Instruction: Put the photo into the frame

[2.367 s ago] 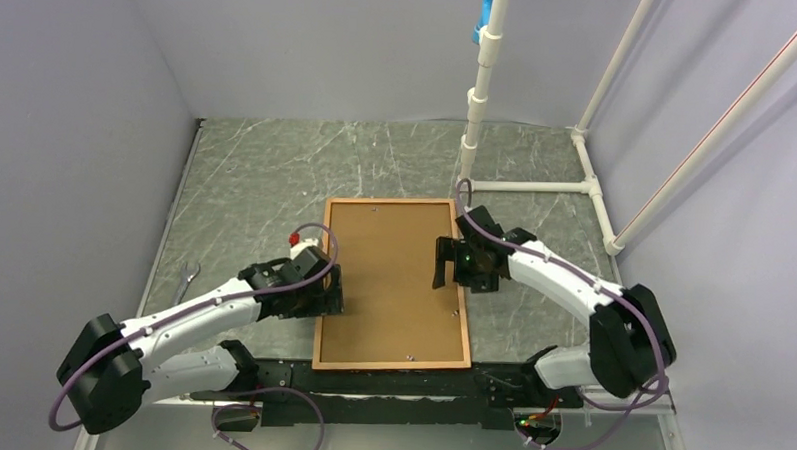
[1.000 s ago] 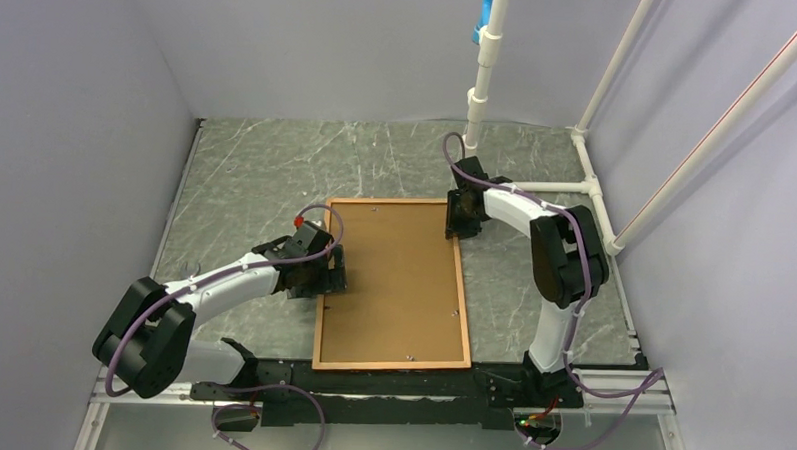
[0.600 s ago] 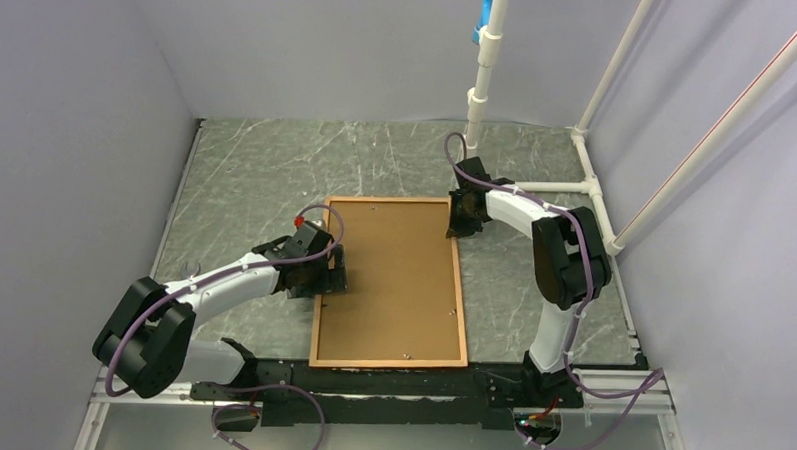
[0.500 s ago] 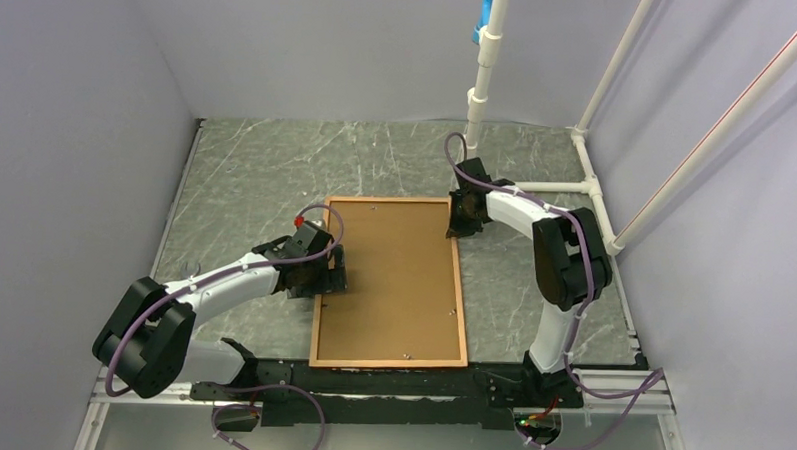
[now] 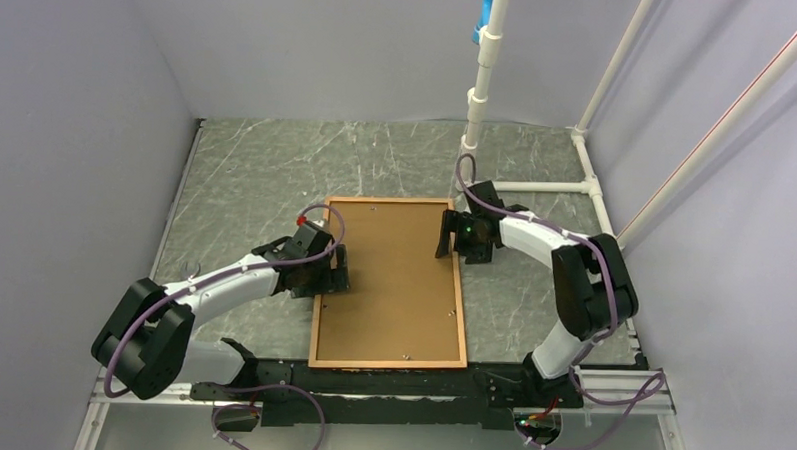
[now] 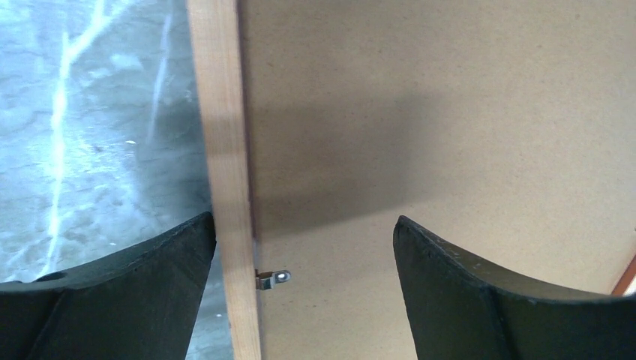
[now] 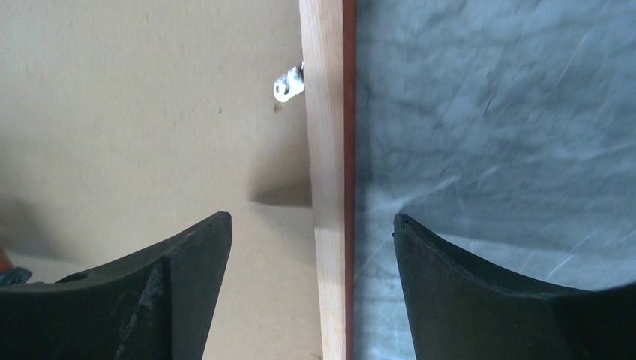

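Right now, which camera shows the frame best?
Top external: the whole frame lies flat, all four corners visible. Each wrist view shows only one strip of its wooden edge with a small metal tab.

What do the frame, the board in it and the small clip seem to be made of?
Frame: wood, seemingly unfinished on this face, with faint grain; its outer edge looks orange-brown. Board: probably fibreboard, matte tan, no grain. Clip: metal, by its silvery shine.
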Available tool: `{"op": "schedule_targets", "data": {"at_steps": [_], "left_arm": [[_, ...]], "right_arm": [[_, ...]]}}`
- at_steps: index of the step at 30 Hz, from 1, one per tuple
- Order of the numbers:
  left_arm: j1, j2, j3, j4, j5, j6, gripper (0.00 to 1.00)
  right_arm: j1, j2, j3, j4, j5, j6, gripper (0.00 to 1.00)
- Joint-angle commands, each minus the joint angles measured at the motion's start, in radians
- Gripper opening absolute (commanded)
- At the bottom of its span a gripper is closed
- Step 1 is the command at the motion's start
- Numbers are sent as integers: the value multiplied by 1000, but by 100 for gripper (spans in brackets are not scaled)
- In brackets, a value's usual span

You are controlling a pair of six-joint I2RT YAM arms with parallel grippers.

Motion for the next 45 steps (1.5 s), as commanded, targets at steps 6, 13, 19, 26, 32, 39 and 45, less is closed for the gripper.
{"op": "schedule_targets", "data": {"at_steps": [6, 13, 19, 26, 32, 39, 45], "left_arm": [[-146, 30, 58, -5, 25, -42, 91], [-250, 51, 98, -62, -22, -99, 91], [-230, 41, 152, -134, -101, -86, 96], [-75, 80, 266, -151, -72, 19, 98], [45, 171, 356, -182, -69, 82, 97], [113, 285, 381, -119, -21, 122, 92], [113, 385, 441, -111, -29, 142, 86]], "right_arm": [[2, -202, -159, 45, -135, 70, 81], [3, -312, -226, 4, -148, 93, 81], [2, -356, -244, -45, -59, 76, 89], [2, -335, -240, -26, -62, 75, 92], [3, -322, -251, -18, -65, 70, 92], [2, -316, -261, -5, -76, 68, 92], [2, -304, -261, 3, -88, 68, 92]]}}
